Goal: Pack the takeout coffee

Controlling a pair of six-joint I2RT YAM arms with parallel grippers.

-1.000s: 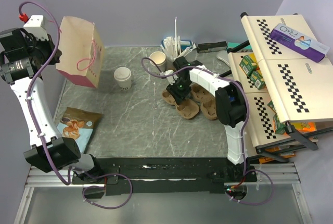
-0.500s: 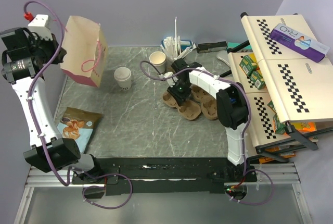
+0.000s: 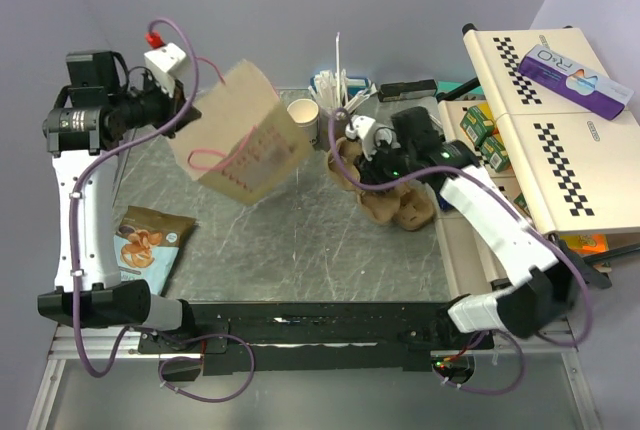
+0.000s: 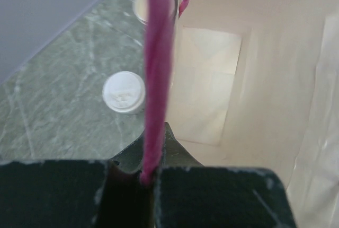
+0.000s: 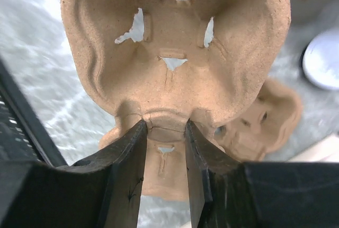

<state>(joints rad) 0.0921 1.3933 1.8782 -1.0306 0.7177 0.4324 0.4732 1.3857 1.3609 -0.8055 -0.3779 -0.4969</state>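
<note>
- Bag hung tilted above bench, pink handle pinched in left hand.
- Right hand clamped cardboard tray by its middle ridge.
- Lidded cup stood on bench.

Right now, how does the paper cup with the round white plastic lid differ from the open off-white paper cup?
The lidded paper cup is capped in white; the open off-white paper cup shows its tan inside. From above, the lifted tan paper bag hides the lidded cup, while the open cup is in plain sight. Both stand upright on the grey marbled table, neither held.
</note>
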